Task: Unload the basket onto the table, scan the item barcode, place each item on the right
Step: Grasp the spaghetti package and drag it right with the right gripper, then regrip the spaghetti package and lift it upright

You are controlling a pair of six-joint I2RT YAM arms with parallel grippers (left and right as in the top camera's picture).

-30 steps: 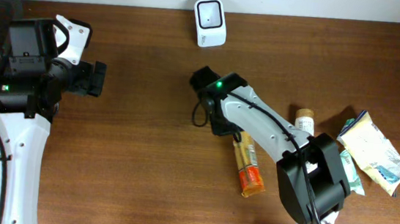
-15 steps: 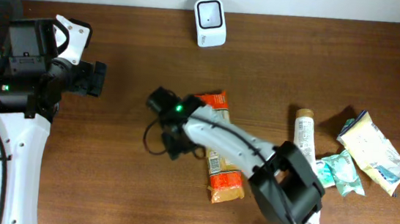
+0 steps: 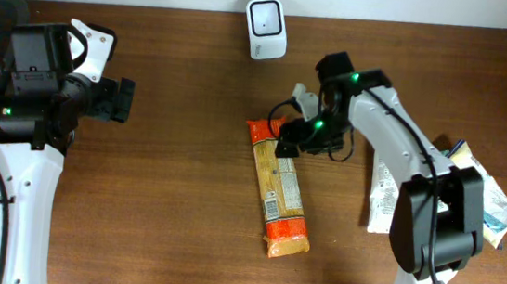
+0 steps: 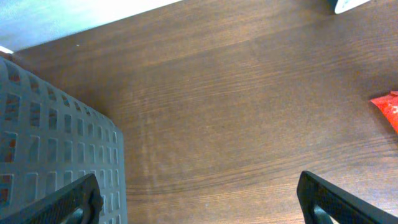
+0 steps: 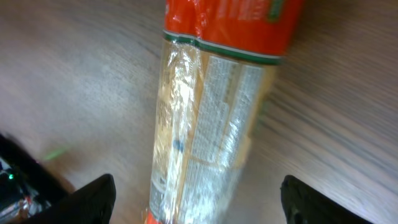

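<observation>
A wooden table point(image 3: 164, 199) holds a grey slatted basket point(image 4: 56, 143) at its left edge, beside the left gripper point(image 3: 122, 100), spread and empty. The orange-ended packet point(image 3: 278, 196) lies flat at centre, with the right gripper point(image 5: 205, 202) unclenched over its upper end. Snack pouches point(image 3: 477, 196) crowd the right. The white scanner point(image 3: 267, 17) sits at the far edge.
</observation>
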